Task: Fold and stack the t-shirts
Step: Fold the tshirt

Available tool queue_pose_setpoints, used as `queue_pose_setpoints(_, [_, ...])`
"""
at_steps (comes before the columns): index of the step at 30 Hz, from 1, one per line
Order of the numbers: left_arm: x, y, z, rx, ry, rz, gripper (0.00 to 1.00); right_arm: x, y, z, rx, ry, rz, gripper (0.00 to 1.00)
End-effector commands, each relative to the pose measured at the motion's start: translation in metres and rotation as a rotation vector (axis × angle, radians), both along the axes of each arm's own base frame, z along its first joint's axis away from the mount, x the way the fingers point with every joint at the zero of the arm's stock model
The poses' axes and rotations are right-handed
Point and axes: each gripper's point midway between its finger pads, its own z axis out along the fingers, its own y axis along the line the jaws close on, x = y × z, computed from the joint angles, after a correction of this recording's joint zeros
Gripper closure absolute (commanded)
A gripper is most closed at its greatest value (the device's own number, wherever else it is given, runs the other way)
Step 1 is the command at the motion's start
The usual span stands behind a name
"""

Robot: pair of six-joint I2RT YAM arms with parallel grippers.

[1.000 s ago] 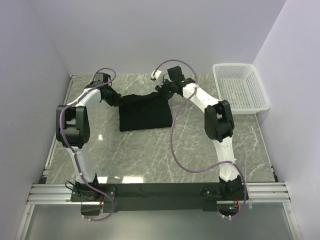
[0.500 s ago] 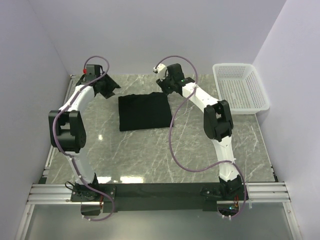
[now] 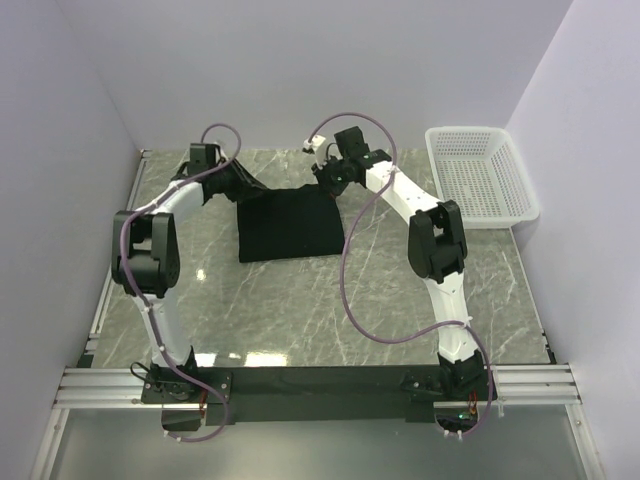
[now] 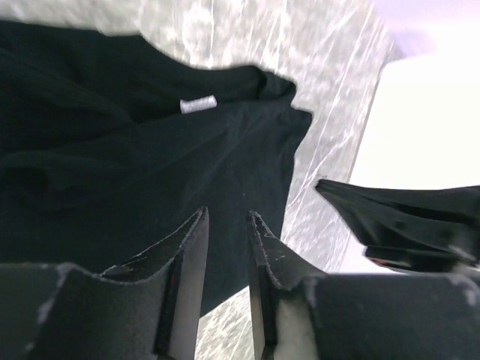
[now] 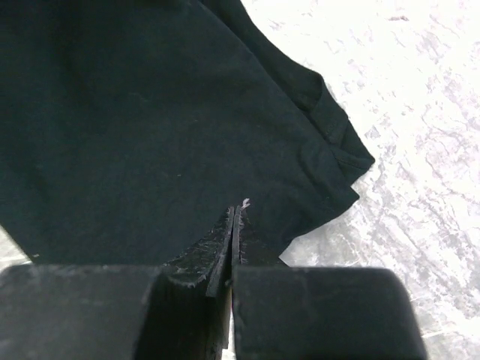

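Toward the far middle of the marble table (image 3: 400, 300) lay the folded black t-shirt (image 3: 288, 226), its long axis seemingly left to right, its collar end with the white neck label (image 4: 197, 104) at the far edge by the left gripper (image 4: 226, 216). We judged another fold in hand: that gripper's fingers (image 4: 187, 255) stood narrowly apart over the cloth, holding nothing, while the right gripper (image 5: 236, 211) was pressed shut at the far right corner, whether on cloth we could not tell. Next would call for matched pinches through all layers.

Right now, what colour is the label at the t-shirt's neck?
White; the label shows against the black t-shirt, best in the left wrist view.
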Motion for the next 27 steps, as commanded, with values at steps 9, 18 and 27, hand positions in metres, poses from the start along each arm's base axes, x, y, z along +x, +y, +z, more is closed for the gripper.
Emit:
queue_pose_setpoints(9, [0.018, -0.025, -0.021, -0.051, -0.017, -0.076, 0.72, -0.055, -0.004, -0.001, 0.036, 0.145, 0.096, 1.00])
queue_pose_setpoints(18, [0.039, -0.006, -0.035, -0.033, -0.006, -0.012, 0.72, -0.081, -0.005, -0.021, -0.019, 0.190, 0.090, 1.00])
queue_pose_setpoints(27, [0.053, 0.026, -0.052, -0.007, 0.029, 0.059, 0.72, -0.081, -0.008, -0.028, -0.051, 0.206, 0.066, 1.00])
